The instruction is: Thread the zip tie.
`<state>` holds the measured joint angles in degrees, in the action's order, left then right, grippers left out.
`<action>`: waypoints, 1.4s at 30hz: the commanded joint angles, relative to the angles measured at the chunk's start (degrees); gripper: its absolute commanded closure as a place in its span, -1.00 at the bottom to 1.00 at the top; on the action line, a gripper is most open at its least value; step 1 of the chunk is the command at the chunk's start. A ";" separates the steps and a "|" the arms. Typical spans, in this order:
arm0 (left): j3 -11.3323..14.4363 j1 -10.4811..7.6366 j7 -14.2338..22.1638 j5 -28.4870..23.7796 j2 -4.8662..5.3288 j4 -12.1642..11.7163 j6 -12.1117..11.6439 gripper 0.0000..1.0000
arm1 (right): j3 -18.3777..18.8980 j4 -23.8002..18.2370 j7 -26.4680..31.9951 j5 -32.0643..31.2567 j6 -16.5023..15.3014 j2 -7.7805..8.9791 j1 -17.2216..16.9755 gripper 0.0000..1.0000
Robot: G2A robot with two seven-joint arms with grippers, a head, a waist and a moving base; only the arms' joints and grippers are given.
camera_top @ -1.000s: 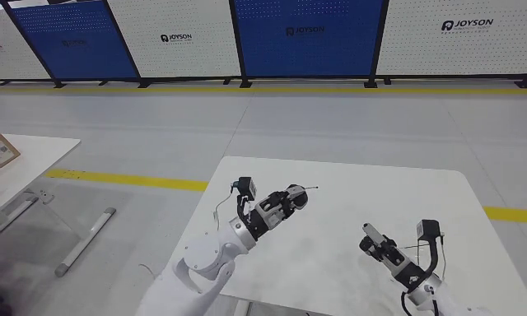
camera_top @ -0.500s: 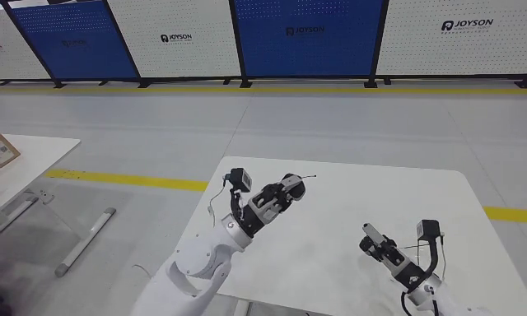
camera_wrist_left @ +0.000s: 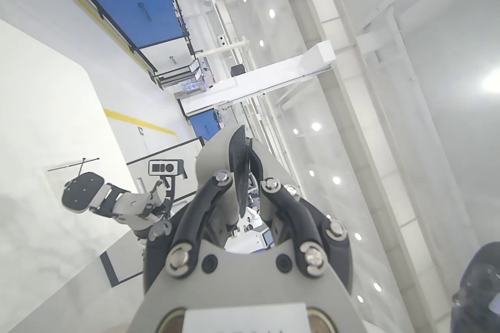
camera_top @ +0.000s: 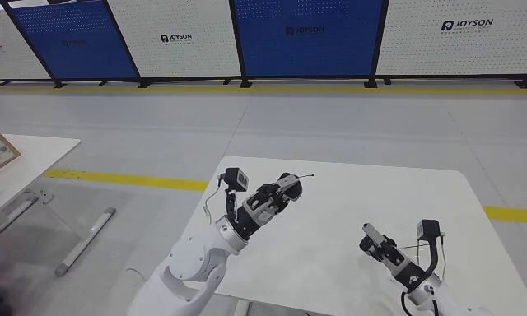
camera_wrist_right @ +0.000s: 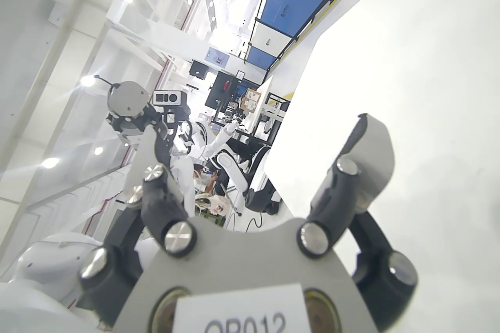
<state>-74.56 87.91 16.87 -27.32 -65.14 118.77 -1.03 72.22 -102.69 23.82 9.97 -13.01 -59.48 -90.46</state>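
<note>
A white bench (camera_top: 370,192) with rounded corners stands on a pale grey floor (camera_top: 165,127). Beyond the bench's far edge a yellow line (camera_top: 123,179) crosses the floor. Farther off, a row of blue and white perforated panels (camera_top: 309,28) in black frames closes the room. To the left of the bench is a second white table (camera_top: 37,155). High over the bench is a white beamed ceiling with round lights (camera_wrist_left: 312,125).

The left claw (camera_top: 290,183) hangs above the far left part of the bench, clenched on the zip tie (camera_top: 305,177), its dark pads pressed flat together. The tie is a thin dark strip whose free length sticks straight out past the fingertips. Its long axis runs roughly along the bench's far edge, pointing towards the bench's right side and slightly away from the near edge. The free end carries a small knob.

The right claw (camera_top: 369,231) is above the near right part of the bench, its fingers spread wide with nothing between them. It is tilted towards the bench's far left corner.

In the left wrist view, a thin dark strand (camera_wrist_left: 73,165) with a short crosspiece shows against the bench top just beside the right claw. I cannot tell whether it is a second tie.
</note>
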 commanded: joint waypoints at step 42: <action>8.06 0.68 0.70 20.83 0.34 -11.11 8.14 1.00 | 0.00 0.00 0.00 0.00 0.00 0.00 0.00 -1.00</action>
<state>-66.50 88.59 17.57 -6.49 -64.80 107.66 7.11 72.22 -102.69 23.82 9.97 -13.01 -59.48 -90.46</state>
